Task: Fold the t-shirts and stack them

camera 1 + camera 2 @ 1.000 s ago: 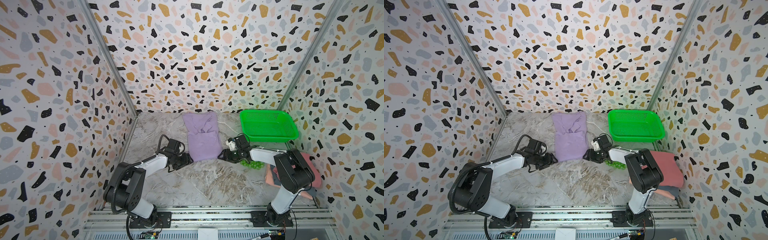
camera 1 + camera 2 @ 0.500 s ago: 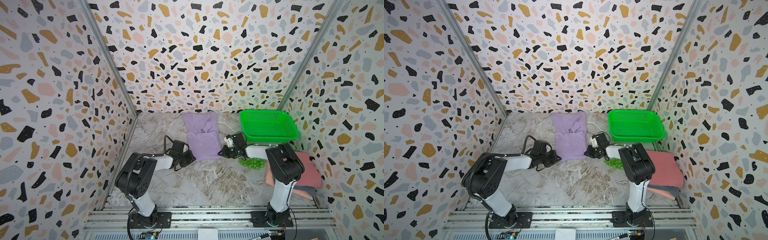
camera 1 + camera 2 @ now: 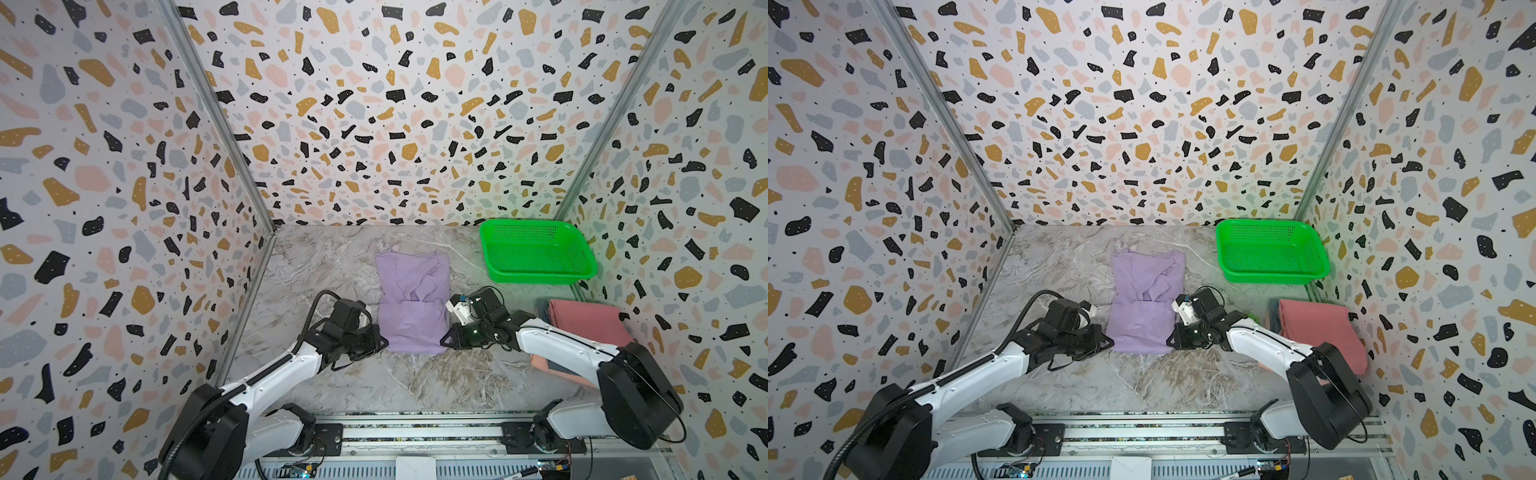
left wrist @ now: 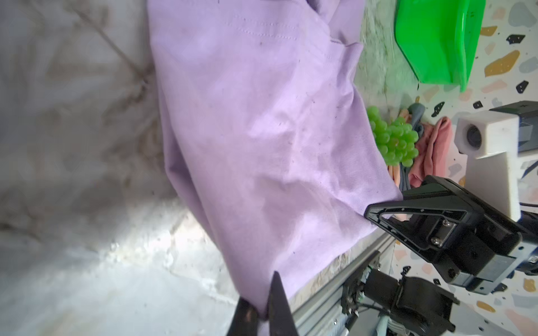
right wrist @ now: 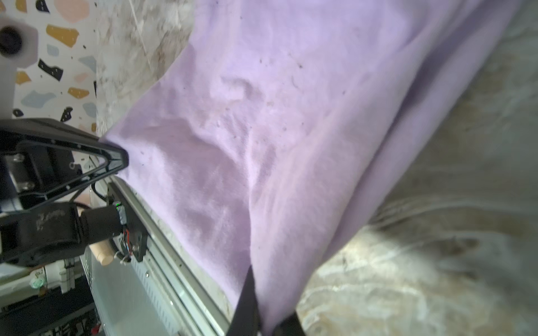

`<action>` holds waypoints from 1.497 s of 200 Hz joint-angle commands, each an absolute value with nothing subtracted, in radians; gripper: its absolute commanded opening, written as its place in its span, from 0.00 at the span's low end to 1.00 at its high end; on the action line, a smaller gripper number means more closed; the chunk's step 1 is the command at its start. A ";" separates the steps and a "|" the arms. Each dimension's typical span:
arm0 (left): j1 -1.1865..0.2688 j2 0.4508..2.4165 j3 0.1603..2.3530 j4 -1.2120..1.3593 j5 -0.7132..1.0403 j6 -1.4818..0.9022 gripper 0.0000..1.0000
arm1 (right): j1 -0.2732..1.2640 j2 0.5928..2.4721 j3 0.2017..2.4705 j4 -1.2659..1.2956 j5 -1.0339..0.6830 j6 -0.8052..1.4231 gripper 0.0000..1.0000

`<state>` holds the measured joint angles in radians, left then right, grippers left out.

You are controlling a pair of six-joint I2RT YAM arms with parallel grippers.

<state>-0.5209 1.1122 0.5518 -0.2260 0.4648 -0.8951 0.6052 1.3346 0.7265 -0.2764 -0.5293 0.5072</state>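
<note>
Jaws, left: the left gripper (image 3: 381,341) is pinching shut on the near left corner of the lavender t-shirt (image 3: 413,303); the left wrist view is showing cloth nipped between its fingertips (image 4: 279,302).
Jaws, right: the right gripper (image 3: 445,340) is clamping the near right corner of the same shirt, with the hem caught between its closed fingers (image 5: 247,302).
Shirt position: it is lying lengthwise mid-table in both top views, already narrowed into a long strip, sleeves tucked in near the far end.
Other shirts: a pink folded t-shirt (image 3: 582,322) is sitting on a small stack by the right wall, just behind the right arm.
Nearby items: a green basket (image 3: 536,253) is standing at the far right; green balls (image 4: 393,139) are lying between the lavender shirt and the stack.
Step in hand: both corners are being gripped, seemingly for the crosswise fold.
Next move needs: lifting both corners level and together, carrying the hem toward the far end, keeping the cloth taut so it is not bunching.
</note>
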 commanded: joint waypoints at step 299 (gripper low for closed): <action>-0.235 1.818 1.188 -0.329 0.489 -0.563 0.78 | 0.514 1.804 1.206 -0.064 -0.198 0.415 0.66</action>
